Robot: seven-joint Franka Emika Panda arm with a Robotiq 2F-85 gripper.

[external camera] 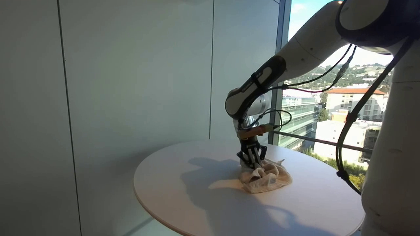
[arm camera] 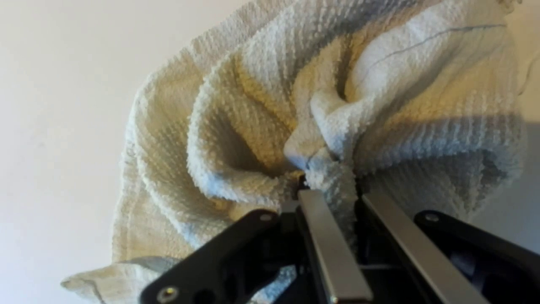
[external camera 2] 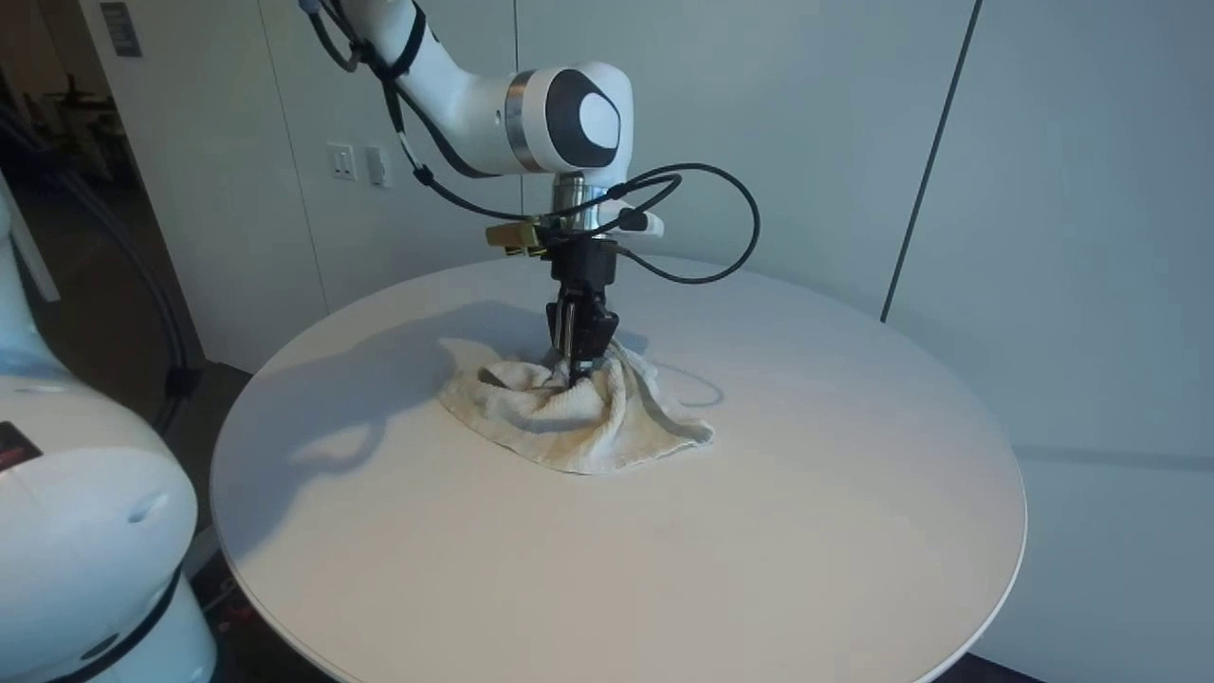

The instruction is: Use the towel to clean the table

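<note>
As a white robot arm (external camera: 306, 49) bends down beside a tall window (external camera: 305, 108) in an exterior view, its pincer (external camera: 254, 166) stands sunk in a crumpled towel (external camera: 272, 182) near the middle of a round table (external camera: 157, 183). Taking hold of the cloth appears done; the wiping itself could be about to begin or under way, and a single moment cannot settle which. The pincer's tips are lost among the folds here, and the table's near rim drops out of the frame. Seen in an exterior view, one corner (external camera 2: 688, 434) of the towel fans out flat, while broad stretches of the table lie well apart from the cloth; those presumably await wiping, though whether any have been covered cannot be told. Nor can it be made out whether there is dirt to lift; the arm's upper reach is cut off at the top, a bulky section of the robot (external camera 2: 95, 531) at the left edge. In the wrist view, the pincer is clamped on a bunched fold (arm camera: 335, 185) of towel, squeezed between two metal-faced fingers (arm camera: 330, 245), a grip that should let the cloth be dragged across the surface. The fingertips are buried in the pile, the towel runs off the top of the frame, and its underside, where any cleaning would happen, is hidden. A thin dark curve (arm camera: 528, 76) at the right edge, possibly a cable's shadow, is cut short.
</note>
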